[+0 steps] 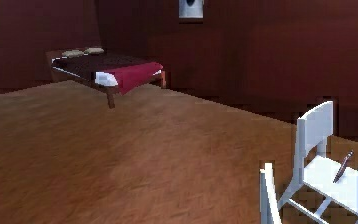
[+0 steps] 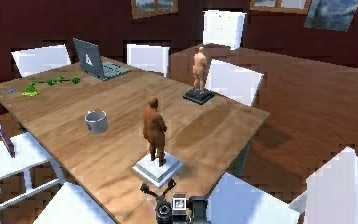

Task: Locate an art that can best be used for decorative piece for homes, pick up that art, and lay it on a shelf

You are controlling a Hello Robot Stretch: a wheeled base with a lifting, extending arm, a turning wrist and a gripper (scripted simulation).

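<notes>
End effector: the dark end effector (image 2: 155,192) sits at the arm side view's bottom edge, by the near rim of the surface. A statue stands right behind it, but I can see that it is open and grasps nothing.
Task's thing: a brown standing-figure statue on a pale square base (image 2: 155,133) is upright on the surface, close to its near edge and just above the end effector.
Second statue: a tan standing-figure statue on a dark base (image 2: 198,72) is upright farther out, near the surface's right edge and well apart from the first.
Surface: a long brown wooden surface (image 2: 107,100) carries both statues.
Other items on it: a small grey metal cup (image 2: 96,121) stands left of the brown statue. An open grey laptop (image 2: 97,60) and a low green leafy sprig (image 2: 47,84) lie at the far left.
Seating: white chairs (image 2: 235,82) ring the surface.
Forward view: a low wooden bed with a dark red cover (image 1: 112,70) stands on the wooden plank floor (image 1: 137,150) against dark red walls, and a white chair (image 1: 317,140) is at the right.
</notes>
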